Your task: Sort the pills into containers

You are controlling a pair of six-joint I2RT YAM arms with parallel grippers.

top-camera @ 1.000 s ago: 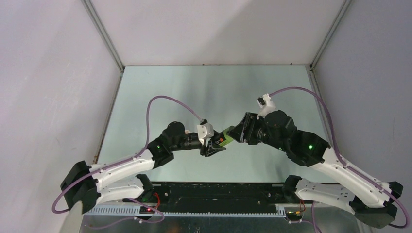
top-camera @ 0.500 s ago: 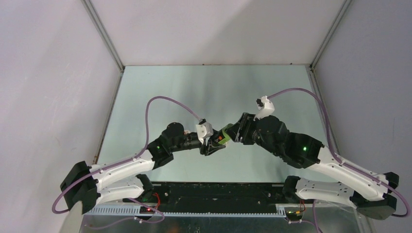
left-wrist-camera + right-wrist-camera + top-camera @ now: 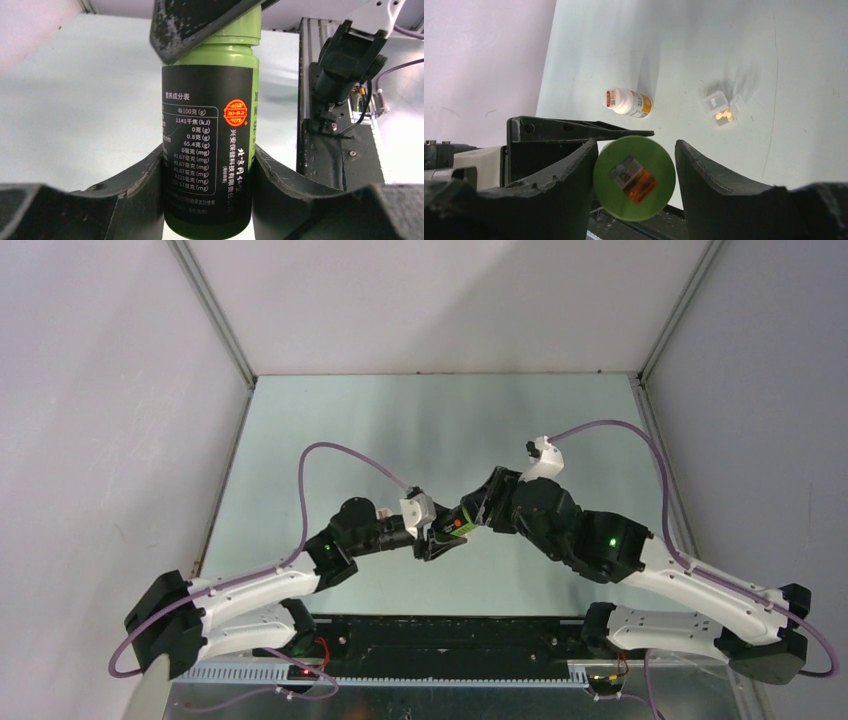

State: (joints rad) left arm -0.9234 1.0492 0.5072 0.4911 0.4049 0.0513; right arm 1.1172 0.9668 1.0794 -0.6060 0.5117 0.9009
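Observation:
A green pill bottle (image 3: 207, 125) with a black label is held tilted between my left gripper's (image 3: 207, 175) fingers, which are shut on its body. In the top view the bottle (image 3: 458, 525) hangs above mid-table between the left gripper (image 3: 438, 542) and the right gripper (image 3: 474, 515). My right gripper (image 3: 634, 172) straddles the green cap (image 3: 634, 177); one finger touches it, and a gap shows at the other. The containers, a small translucent pill box (image 3: 722, 109) holding yellowish pills (image 3: 723, 115), lie on the table below.
A white bottle (image 3: 629, 102) with an orange label stands upright on the table, left of the pill box. The arms' black base rail (image 3: 340, 150) runs along the near edge. Enclosure walls stand on three sides.
The right arm has turned a little at the bottle top, and its jaws have widened a little off the cap. The left gripper and bottle have stayed put.

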